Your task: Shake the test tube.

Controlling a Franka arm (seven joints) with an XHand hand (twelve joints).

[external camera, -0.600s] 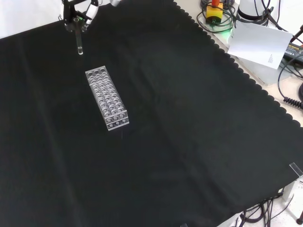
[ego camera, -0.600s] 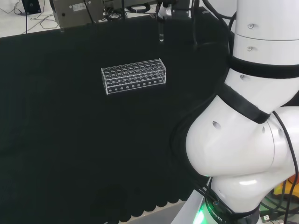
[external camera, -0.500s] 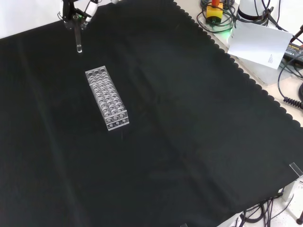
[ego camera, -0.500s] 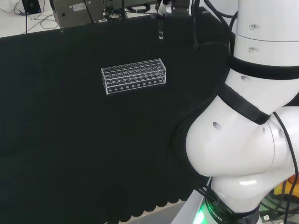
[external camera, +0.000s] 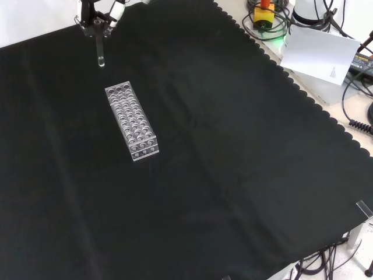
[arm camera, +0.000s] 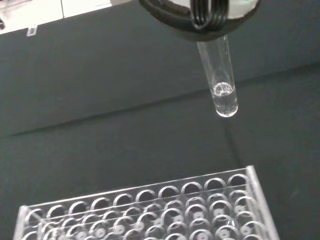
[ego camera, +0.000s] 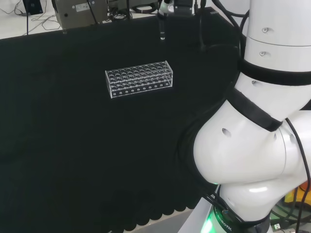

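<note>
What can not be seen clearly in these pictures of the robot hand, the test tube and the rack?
- Robot hand: cut off by the top edge in the front view; the fingers' exact hold cannot be told.
- Test tube: in the wrist view its upper end is hidden behind the blurred dark and white parts of the hand.
- Tube's contents: the little liquid at the bottom is clear, so what it is cannot be told.
- Rack: its lower part is cut off by the wrist view's edge.

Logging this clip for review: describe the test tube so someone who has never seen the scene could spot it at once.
Start at the clear rack lying on the black cloth. In the front view, look just beyond the rack's far end, where the hand comes in from the top. The test tube hangs upright from it, a slim clear tube in the air, not in the rack.
</note>
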